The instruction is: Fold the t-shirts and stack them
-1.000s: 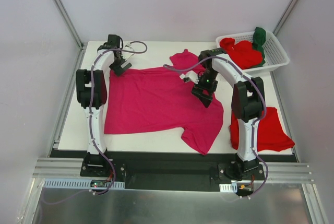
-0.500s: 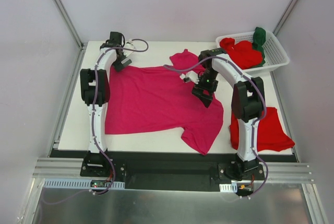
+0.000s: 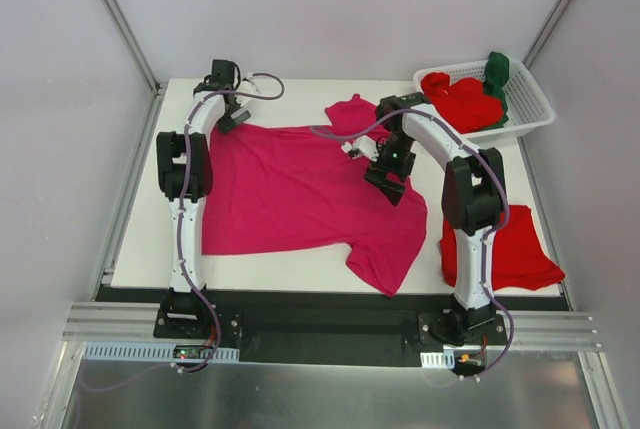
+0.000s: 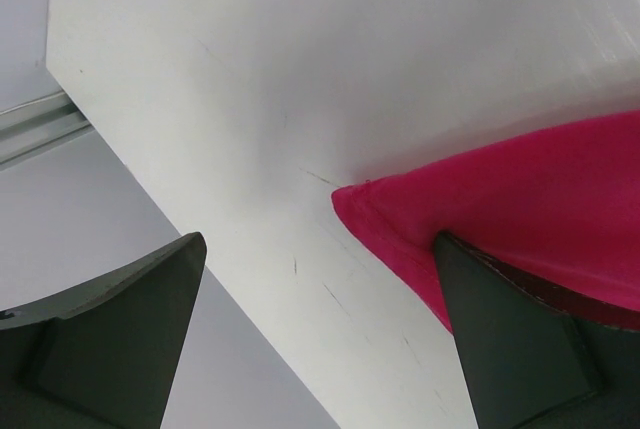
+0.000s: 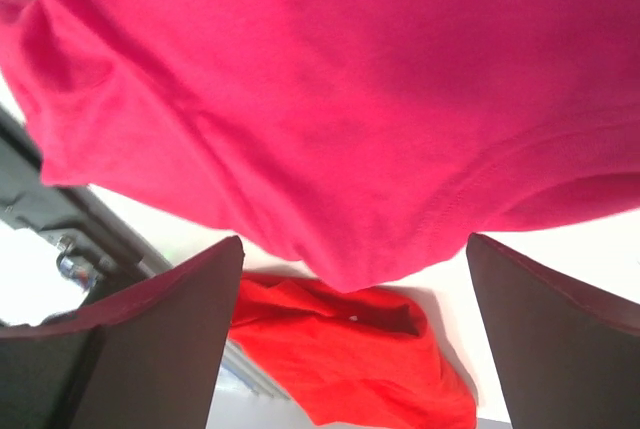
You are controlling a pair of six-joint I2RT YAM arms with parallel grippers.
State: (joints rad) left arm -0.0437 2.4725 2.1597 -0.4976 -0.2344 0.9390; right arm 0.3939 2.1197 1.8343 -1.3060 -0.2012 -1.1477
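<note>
The left arm (image 3: 181, 239) and right arm (image 3: 470, 259) are slim white links with bulky black joint housings, each trailed by a greyish-lilac cable (image 3: 265, 83). Both end in dark wedge-shaped fingers (image 4: 110, 339).

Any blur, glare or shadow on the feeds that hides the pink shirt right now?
Top external: even light, sharp, magenta t-shirt clear. Left wrist: pale sheen on the table, left fingers dark and soft. Right wrist: shirt close and slightly soft; right fingers silhouetted.
</note>
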